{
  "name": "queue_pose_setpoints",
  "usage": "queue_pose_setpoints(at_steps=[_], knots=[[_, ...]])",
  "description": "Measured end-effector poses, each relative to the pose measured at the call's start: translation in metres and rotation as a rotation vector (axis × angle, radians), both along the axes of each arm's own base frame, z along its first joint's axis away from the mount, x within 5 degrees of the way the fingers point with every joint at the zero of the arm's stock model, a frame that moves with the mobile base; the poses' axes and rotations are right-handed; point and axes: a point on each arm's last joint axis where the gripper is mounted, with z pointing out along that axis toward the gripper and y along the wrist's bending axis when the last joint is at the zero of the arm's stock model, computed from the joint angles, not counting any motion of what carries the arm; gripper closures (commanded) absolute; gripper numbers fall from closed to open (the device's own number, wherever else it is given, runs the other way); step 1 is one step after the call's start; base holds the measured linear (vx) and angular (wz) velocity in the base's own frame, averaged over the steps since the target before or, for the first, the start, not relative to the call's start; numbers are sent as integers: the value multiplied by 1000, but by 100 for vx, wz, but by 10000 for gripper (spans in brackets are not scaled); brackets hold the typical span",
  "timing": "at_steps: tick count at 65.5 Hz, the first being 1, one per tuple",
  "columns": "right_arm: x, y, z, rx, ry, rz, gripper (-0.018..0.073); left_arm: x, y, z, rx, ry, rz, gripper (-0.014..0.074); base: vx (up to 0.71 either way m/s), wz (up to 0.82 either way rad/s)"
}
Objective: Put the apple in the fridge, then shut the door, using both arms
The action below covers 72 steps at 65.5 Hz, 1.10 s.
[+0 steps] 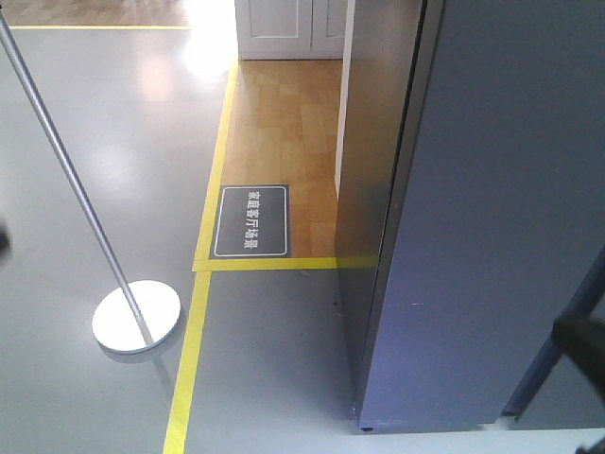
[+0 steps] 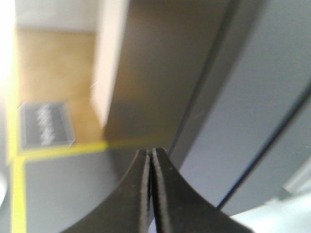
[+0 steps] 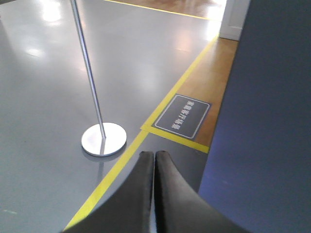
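The fridge stands at the right as a tall dark grey block. Its door lies flat against the body, with only a thin dark seam between them. The apple is out of view. In the left wrist view my left gripper is shut and empty, pointing at the seam between the fridge side and the door. My right gripper is also shut and empty, hanging in front of the grey door face. A dark piece of arm shows at the right edge.
A metal pole on a round white base stands on the grey floor to the left and also appears in the right wrist view as the pole base. Yellow floor tape borders a wood floor with a dark floor sign. White cabinet at the back.
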Motion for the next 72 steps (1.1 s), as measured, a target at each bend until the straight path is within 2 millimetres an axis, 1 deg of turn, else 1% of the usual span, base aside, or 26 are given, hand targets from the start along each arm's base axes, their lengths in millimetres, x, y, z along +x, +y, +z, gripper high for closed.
queue_pose_setpoints(at_steps=[2, 3, 4, 5, 9, 13, 17, 21, 39, 72], knots=[[-2, 0, -7, -1, 2, -10, 562, -6, 2, -14, -21, 11, 29, 603, 0, 0], [-3, 0, -10, -2, 3, -13, 562, -9, 3, -26, -38, 32, 50, 603, 0, 0], [-4, 0, -12, -2, 4, -16, 562, -12, 4, -33, -51, 34, 64, 603, 0, 0], [-5, 0, -14, -3, 2, -19, 562, -15, 4, -44, -62, 56, 77, 603, 0, 0], [-8, 0, -22, -3, 9, -24, 562, -23, 7, -68, -112, 79, 132, 603, 0, 0], [-9, 0, -25, -3, 13, -24, 562, -30, 9, -85, -138, 91, 169, 603, 0, 0], [-9, 0, -25, -1, 11, -25, 562, -34, 11, -95, -151, 94, 192, 603, 0, 0], [-9, 0, -25, 10, 9, -24, 562, -36, 12, -98, -157, 87, 203, 603, 0, 0], [-9, 3, -21, 93, -6, -20, 562, -36, 13, -97, -166, 70, 217, 603, 0, 0], [-9, 3, -21, 99, -7, -19, 562, -36, 13, -97, -166, 70, 217, 603, 0, 0]])
